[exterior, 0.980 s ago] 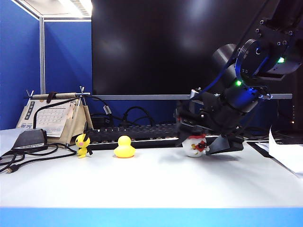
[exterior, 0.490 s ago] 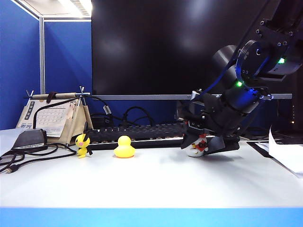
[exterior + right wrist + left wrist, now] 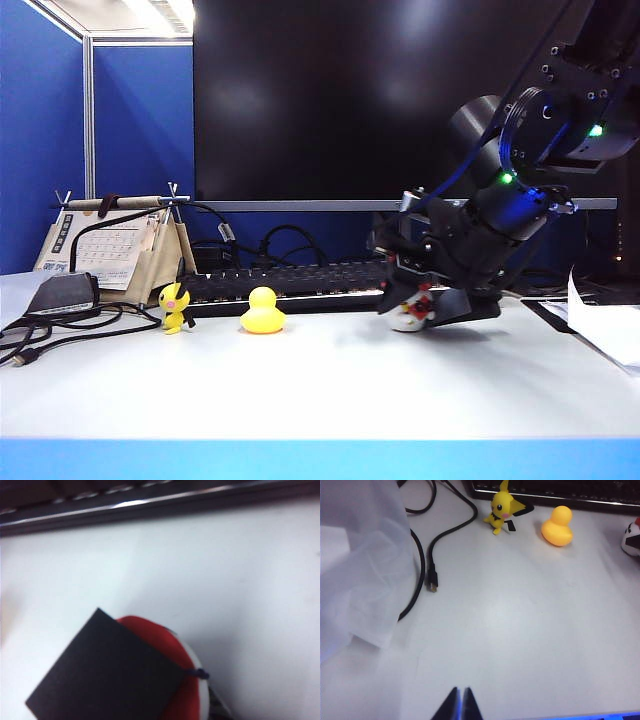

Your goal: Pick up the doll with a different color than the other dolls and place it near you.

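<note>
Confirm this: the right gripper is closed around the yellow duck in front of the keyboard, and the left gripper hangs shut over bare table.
Wrong on one point. The exterior view shows the right gripper closed on the white doll, not the yellow duck, which sits untouched in front of the keyboard. The left gripper does hang shut over bare table.

A black keyboard (image 3: 290, 285) stretches under the big dark monitor (image 3: 370, 100), a desk calendar (image 3: 115, 250) stands far left over tangled black cables (image 3: 70, 325), white paper (image 3: 605, 325) far right.
</note>
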